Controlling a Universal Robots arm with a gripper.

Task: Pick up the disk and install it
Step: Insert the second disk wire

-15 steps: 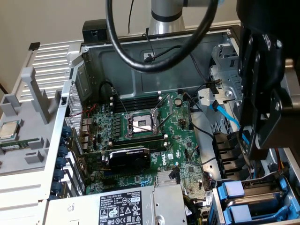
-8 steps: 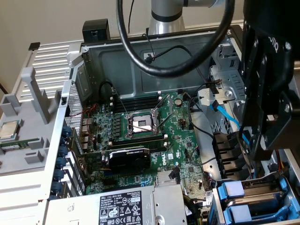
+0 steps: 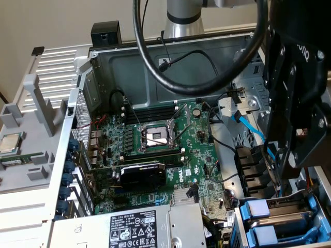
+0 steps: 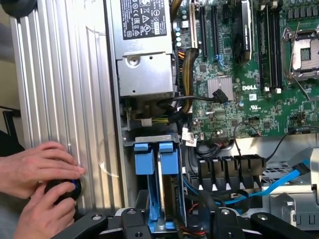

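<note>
Wrist view: gripper (image 4: 169,224) over blue-fronted drive carriers (image 4: 168,158); cannot tell its grip. Best kept square to the bay.

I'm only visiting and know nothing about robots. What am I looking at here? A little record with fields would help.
Setting: open computer case, motherboard exposed
Robot: black end effector above the drive bay, at the exterior view's right
Drive bay: two blue-fronted carriers side by side; which one holds the disk cannot be told
Power supply: grey box with a black-and-white label
Person: two hands on a small black object, beside a ribbed silver panel
</note>
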